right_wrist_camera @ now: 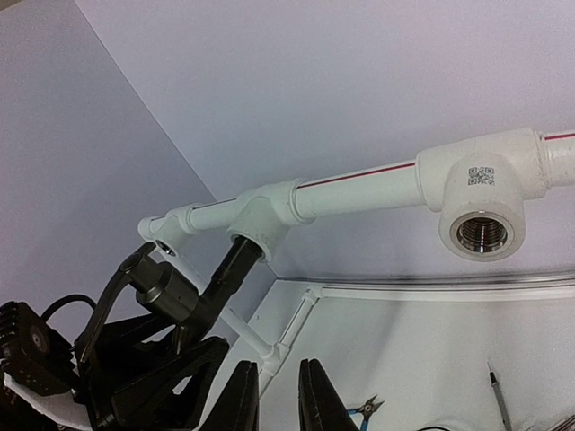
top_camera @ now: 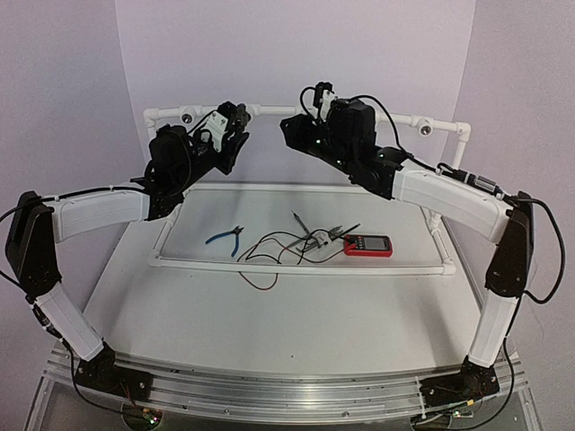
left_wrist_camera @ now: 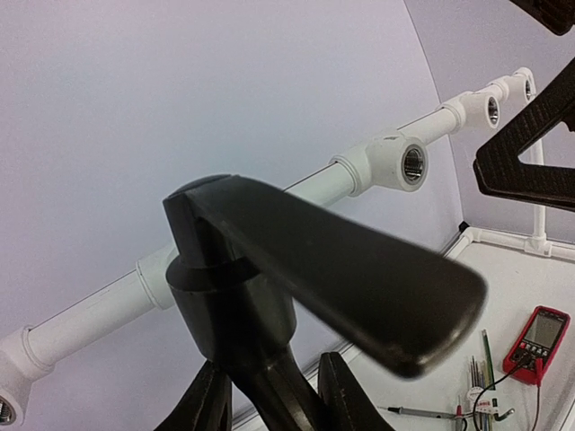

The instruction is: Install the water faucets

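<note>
The dark grey-black faucet fills the left wrist view, its lever handle pointing right. My left gripper is opening around its lower stem. In the right wrist view the faucet has its threaded end in a white pipe socket on the raised rail. In the top view my left gripper is up at the rail. My right gripper hovers just right of it. In its own view the right gripper is empty, fingers a little apart.
Empty sockets show on the rail. Blue-handled pliers, a red multimeter and tangled probe leads lie on the white table inside the low pipe frame.
</note>
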Action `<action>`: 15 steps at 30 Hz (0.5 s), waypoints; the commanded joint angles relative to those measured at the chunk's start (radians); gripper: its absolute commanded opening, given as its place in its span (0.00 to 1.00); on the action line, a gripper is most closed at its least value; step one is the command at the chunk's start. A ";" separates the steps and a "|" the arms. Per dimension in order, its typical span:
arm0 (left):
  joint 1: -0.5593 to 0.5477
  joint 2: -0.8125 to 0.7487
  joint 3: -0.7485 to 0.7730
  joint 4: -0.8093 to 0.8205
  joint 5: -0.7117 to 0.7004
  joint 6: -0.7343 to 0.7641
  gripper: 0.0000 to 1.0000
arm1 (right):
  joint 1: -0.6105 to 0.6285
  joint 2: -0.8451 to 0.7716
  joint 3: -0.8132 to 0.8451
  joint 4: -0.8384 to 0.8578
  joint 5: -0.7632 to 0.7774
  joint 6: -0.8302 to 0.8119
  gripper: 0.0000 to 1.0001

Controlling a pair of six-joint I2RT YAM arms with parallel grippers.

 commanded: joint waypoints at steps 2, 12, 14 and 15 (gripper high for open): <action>0.008 -0.055 0.022 0.037 0.008 -0.041 0.42 | -0.003 -0.050 -0.008 0.023 0.006 -0.021 0.19; 0.029 -0.277 -0.114 -0.077 0.059 -0.227 0.65 | -0.061 -0.158 -0.124 -0.072 -0.009 -0.139 0.27; 0.052 -0.311 -0.149 -0.112 0.066 -0.271 0.65 | -0.084 -0.189 -0.163 -0.146 0.007 -0.155 0.29; 0.067 -0.325 -0.169 -0.121 0.078 -0.286 0.65 | -0.097 -0.211 -0.196 -0.171 0.021 -0.157 0.29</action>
